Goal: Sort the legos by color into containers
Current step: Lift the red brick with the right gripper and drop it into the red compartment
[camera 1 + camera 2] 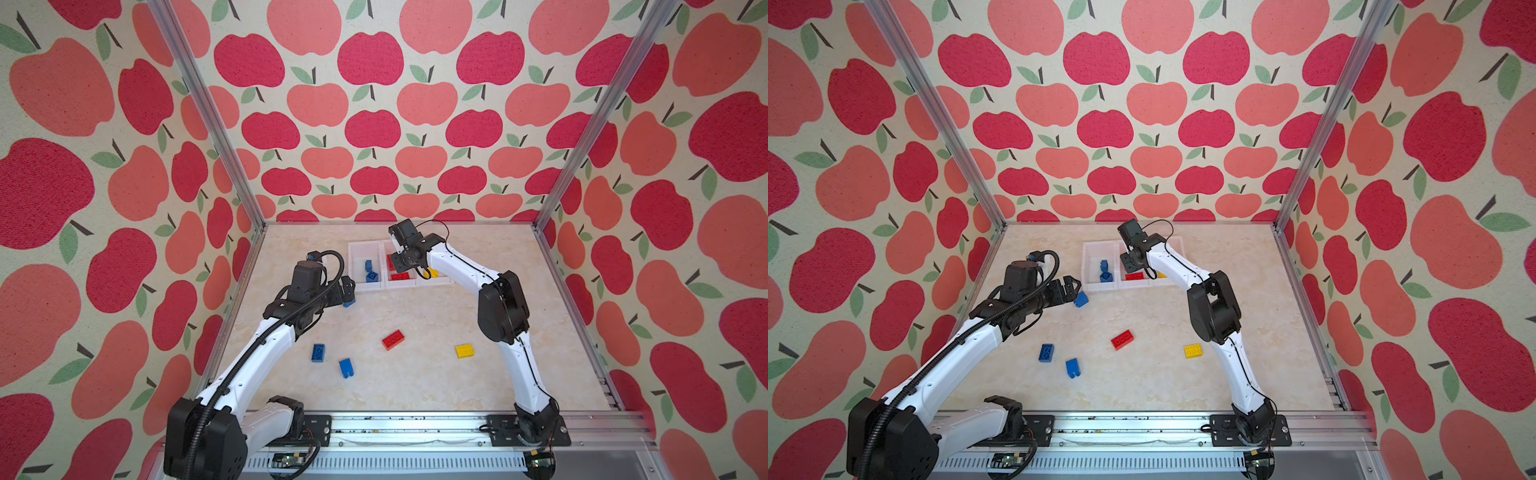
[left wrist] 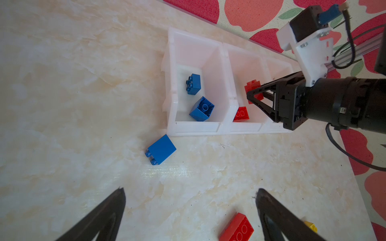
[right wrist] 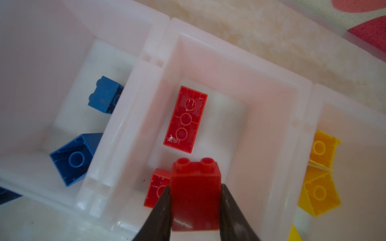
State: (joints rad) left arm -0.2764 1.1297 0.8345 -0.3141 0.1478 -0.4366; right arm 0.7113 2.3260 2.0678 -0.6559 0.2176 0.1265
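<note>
Right, the right gripper [image 3: 195, 187] is pinched tight on a glossy red square plastic brick [image 3: 195, 177], flat sides between the jaws, hanging over the middle of the three joined white plastic bins [image 3: 271, 125]. Light, rigid, slick stuff, I'd say, so the flat walls are where to grip. Left gripper [image 2: 190, 189] gapes wide, empty, near a blue plastic brick [image 2: 161, 149] lying on its side just outside the bins.

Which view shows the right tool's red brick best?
Right wrist view: the red brick sits close up, clamped in the right tool over the middle bin. Left wrist shows part; top views hide it.
</note>
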